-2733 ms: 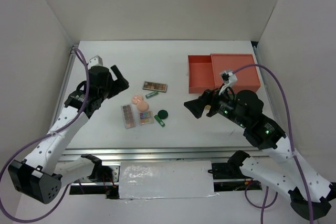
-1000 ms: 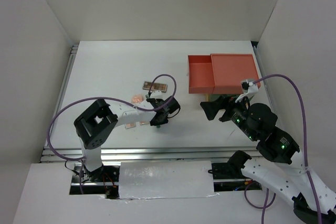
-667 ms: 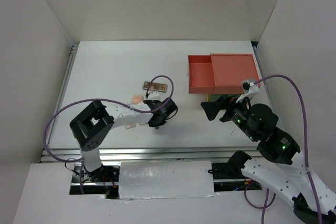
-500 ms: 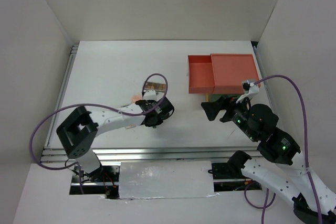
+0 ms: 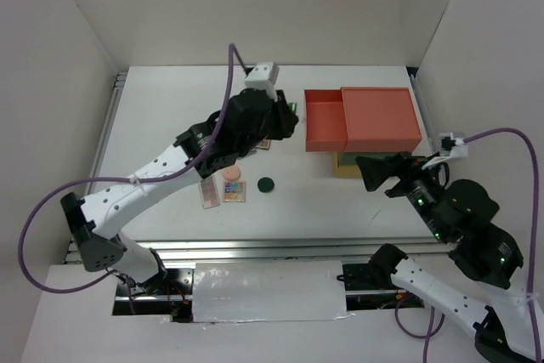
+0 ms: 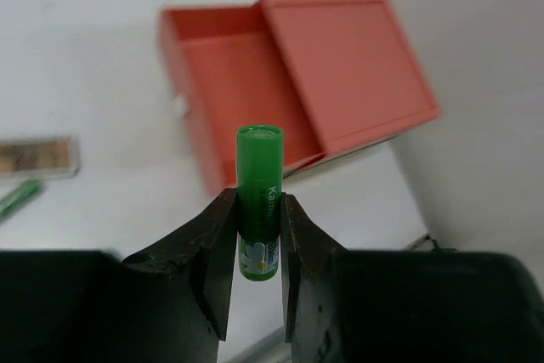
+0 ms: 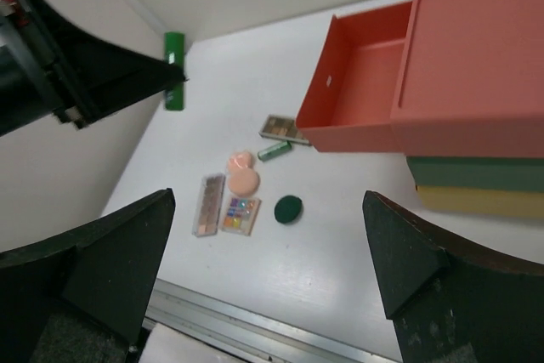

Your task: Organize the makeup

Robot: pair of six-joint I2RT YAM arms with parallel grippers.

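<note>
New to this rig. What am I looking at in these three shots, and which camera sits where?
Two robot arms are bolted at the near edge of a white table. The wide picture looks down from above and behind them. The other two come from a camera on each wrist, so each shows its own tool. The left tool is shut on a green tube, held in the air near the red drawer box, whose drawer stands open. The right tool is open and empty. On the table lie a long palette, a second long palette, a square palette, two peach compacts, a dark green disc and a second green tube.
</note>
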